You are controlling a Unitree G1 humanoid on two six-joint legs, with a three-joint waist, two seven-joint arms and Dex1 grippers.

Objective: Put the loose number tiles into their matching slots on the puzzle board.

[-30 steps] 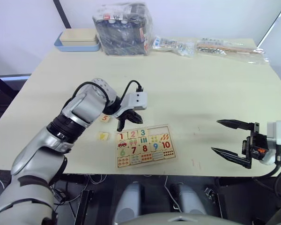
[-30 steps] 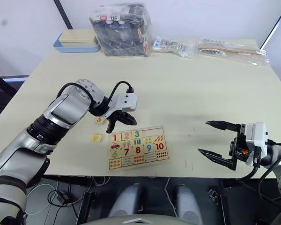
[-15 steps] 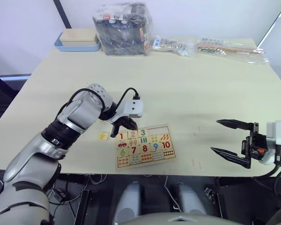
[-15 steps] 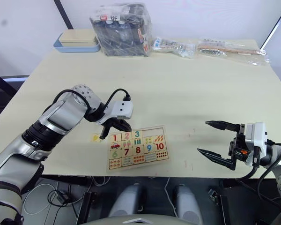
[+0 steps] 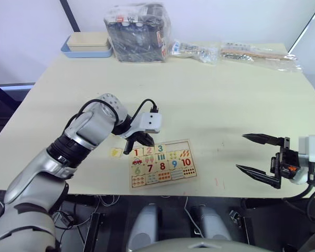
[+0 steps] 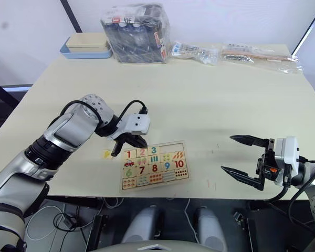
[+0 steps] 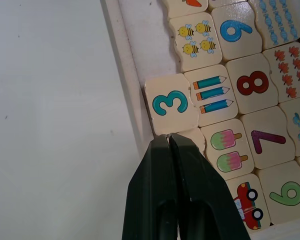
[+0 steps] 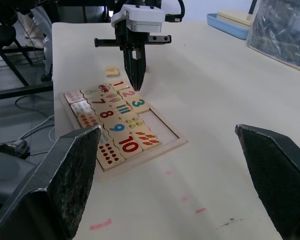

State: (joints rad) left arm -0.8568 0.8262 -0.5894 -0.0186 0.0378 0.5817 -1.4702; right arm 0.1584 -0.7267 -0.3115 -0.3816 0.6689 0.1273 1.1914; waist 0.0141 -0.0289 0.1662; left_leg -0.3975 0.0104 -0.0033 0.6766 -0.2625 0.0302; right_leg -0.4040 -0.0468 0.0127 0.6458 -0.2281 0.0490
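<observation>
The left gripper [image 7: 169, 136] is pressing its closed fingertips down over the 2 tile, just beside the 3 tile [image 7: 171, 102], in the top row of the puzzle board [image 5: 163, 163], lower centre of frame; whether anything is pinched cannot be told. 1 loose tile [image 5: 115, 153] is lying on the table just left of the board, nearer the left arm. The right gripper [image 5: 258, 155], lower right, is hanging wide open, holding nothing.

The puzzle board [image 5: 163, 164] lies on the tabletop [image 5: 210, 100] near its front edge. One loose tile [image 5: 115, 152] lies just left of it. The left pincer [image 5: 140, 139] is over the board's top left corner, and the right pincer [image 5: 258, 156] is far to the right.
</observation>
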